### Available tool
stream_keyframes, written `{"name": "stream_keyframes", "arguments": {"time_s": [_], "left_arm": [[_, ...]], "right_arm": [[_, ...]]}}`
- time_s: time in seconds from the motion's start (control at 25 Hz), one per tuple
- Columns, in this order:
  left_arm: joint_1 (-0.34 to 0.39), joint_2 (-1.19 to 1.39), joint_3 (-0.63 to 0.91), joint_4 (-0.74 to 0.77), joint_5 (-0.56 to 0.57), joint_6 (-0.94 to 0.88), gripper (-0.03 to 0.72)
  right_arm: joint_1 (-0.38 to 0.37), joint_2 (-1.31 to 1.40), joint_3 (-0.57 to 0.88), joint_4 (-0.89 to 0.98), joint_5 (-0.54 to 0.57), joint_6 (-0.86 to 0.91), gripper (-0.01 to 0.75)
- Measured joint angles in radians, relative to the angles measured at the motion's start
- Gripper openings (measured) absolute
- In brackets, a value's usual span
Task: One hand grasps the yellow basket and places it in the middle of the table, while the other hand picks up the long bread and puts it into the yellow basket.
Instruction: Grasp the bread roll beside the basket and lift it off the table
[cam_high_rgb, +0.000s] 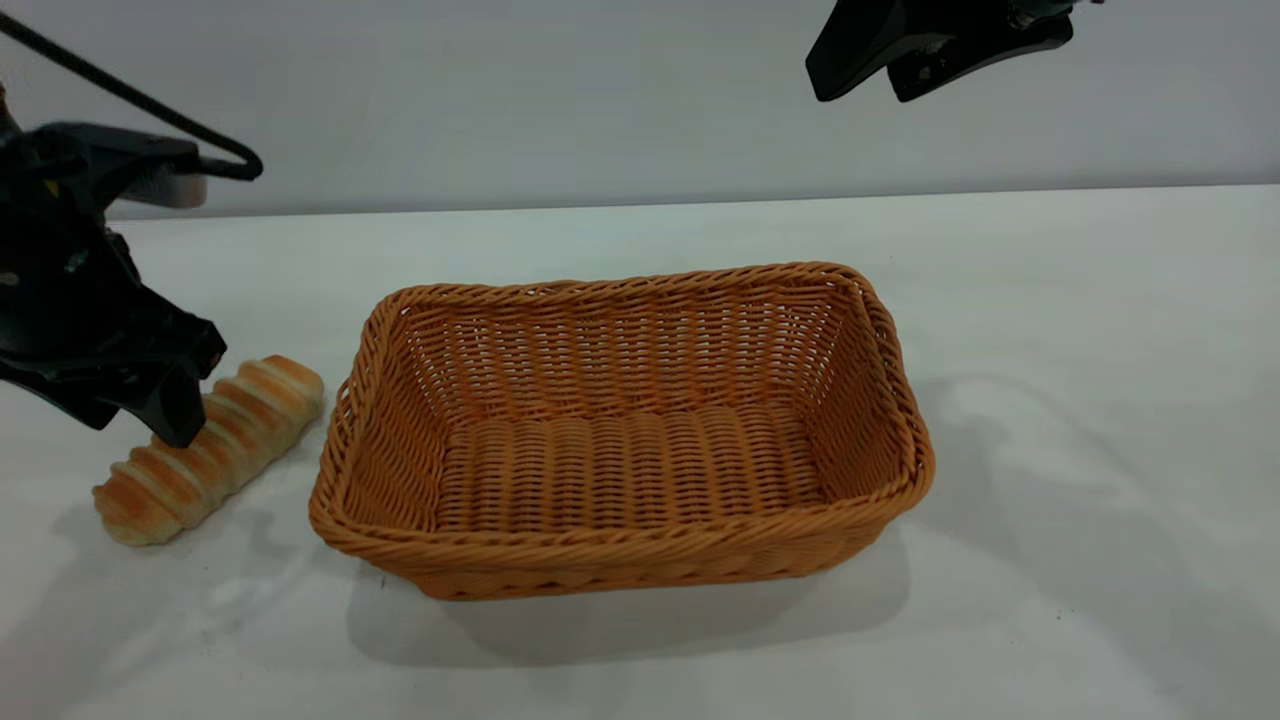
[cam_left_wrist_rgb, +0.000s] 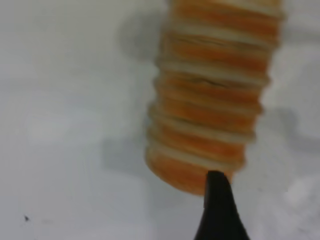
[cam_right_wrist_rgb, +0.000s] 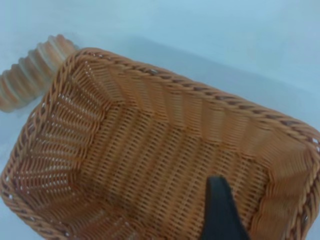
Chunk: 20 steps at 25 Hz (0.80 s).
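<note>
a: so, the long bread (cam_high_rgb: 210, 448) is lying on the white table (cam_high_rgb: 1080, 330) just beside the yellow basket (cam_high_rgb: 620, 430), at the basket's left end, not in it. the left gripper (cam_high_rgb: 150, 410) is hanging right over the roll's middle, one black finger crossing in front of it.

b: is it gripping yet?

a: hard to say. the fingers are looking spread around the roll rather than pinching it, and the bread is resting flat on the table, so i'm calling the jaws apart. the left wrist view is showing a single fingertip (cam_left_wrist_rgb: 217, 210) at the bread's (cam_left_wrist_rgb: 210, 100) end.

b: how is the roll likely to be handling?

a: probably light and soft, with a ridged crust that is giving some purchase. a squeeze across the middle of its length should be balancing it; a hard pinch is risking a dent.

b: and the basket?

a: stiff woven wicker, empty, sitting near the middle of the table. the right gripper (cam_high_rgb: 905, 55) is hovering high above its far right corner, well apart from it, fingers separated and holding nothing.

b: the setting?

a: a plain, smooth white tabletop against a pale wall, soft shadows pooling under the basket. from the right wrist, the basket's interior (cam_right_wrist_rgb: 165, 150) is filling the view, the bread (cam_right_wrist_rgb: 32, 70) peeking past its rim.
</note>
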Motion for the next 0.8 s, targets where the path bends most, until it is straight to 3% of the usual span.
{"name": "stream_keyframes", "arguments": {"time_s": [0.2, 0.8], "left_arm": [[0.033, 0.049, -0.026, 0.003, -0.050, 0.000, 0.553], [0.034, 0.207, -0.033, 0.049, -0.248, 0.000, 0.548]], "right_arm": [[0.000, 0.000, 0.000, 0.000, 0.000, -0.016, 0.534], [0.000, 0.000, 0.000, 0.000, 0.000, -0.025, 0.533]]}}
